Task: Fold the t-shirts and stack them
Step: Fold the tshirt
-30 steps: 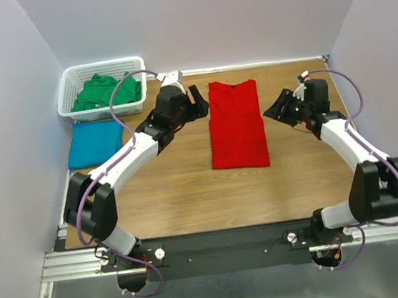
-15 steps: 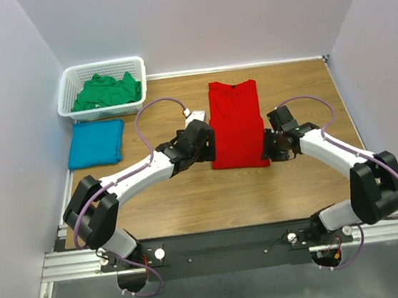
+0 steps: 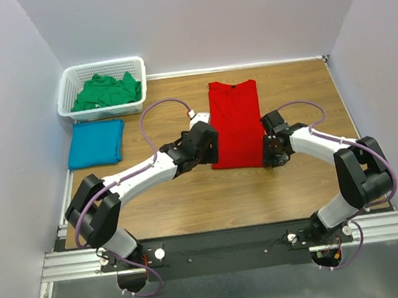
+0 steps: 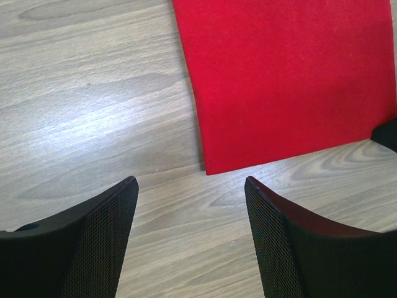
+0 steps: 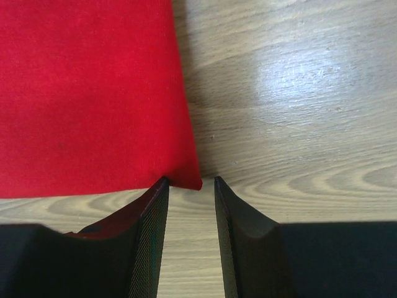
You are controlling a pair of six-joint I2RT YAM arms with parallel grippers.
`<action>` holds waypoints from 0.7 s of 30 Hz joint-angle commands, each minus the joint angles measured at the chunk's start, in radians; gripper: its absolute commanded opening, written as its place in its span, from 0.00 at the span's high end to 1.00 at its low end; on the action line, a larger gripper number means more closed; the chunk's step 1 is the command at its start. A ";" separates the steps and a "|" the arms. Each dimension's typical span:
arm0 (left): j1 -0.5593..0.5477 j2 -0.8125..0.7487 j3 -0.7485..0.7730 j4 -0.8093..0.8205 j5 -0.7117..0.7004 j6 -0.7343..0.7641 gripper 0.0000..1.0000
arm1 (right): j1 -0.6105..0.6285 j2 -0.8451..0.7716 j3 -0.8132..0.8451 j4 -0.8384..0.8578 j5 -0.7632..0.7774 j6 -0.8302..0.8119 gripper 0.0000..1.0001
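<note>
A red t-shirt point(image 3: 236, 119), folded into a long strip, lies flat mid-table. My left gripper point(image 3: 211, 146) hovers open just outside its near-left corner; in the left wrist view the red t-shirt point(image 4: 291, 81) ends short of the left gripper point(image 4: 189, 181), with bare wood between the fingers. My right gripper point(image 3: 267, 153) sits at the near-right corner. Its jaws are narrow but apart, and the red t-shirt point(image 5: 87, 93) has its corner tip right at the mouth of the right gripper point(image 5: 190, 181). A teal t-shirt point(image 3: 96, 143) lies folded at the left. A green t-shirt point(image 3: 106, 92) is crumpled in the basket.
The white lattice basket point(image 3: 99, 65) stands at the far-left corner, just beyond the teal shirt. Walls close the table on the left, back and right. Bare wood point(image 3: 212, 198) lies between the red shirt and the arm bases.
Both arms swung from beside the shirt's far half down to its near corners. The right jaws have narrowed; the left jaws stayed wide.
</note>
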 commanded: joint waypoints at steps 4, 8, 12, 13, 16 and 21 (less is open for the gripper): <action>-0.010 0.036 0.042 -0.004 -0.016 -0.007 0.23 | 0.007 0.043 -0.022 0.036 0.051 0.008 0.58; -0.013 0.040 0.048 -0.004 -0.006 -0.007 0.23 | 0.007 0.017 -0.027 0.032 0.049 0.001 0.58; -0.013 0.046 0.056 -0.007 -0.006 -0.008 0.23 | 0.006 -0.035 -0.002 0.012 0.035 -0.002 0.57; -0.013 0.048 0.059 -0.009 -0.008 -0.010 0.23 | 0.007 -0.041 0.015 0.001 0.031 -0.002 0.57; -0.013 0.048 0.060 -0.013 -0.015 -0.016 0.23 | 0.006 -0.043 0.039 -0.010 0.024 -0.002 0.57; -0.013 0.045 0.060 -0.021 -0.022 -0.020 0.23 | 0.015 -0.028 0.047 -0.016 0.032 0.005 0.57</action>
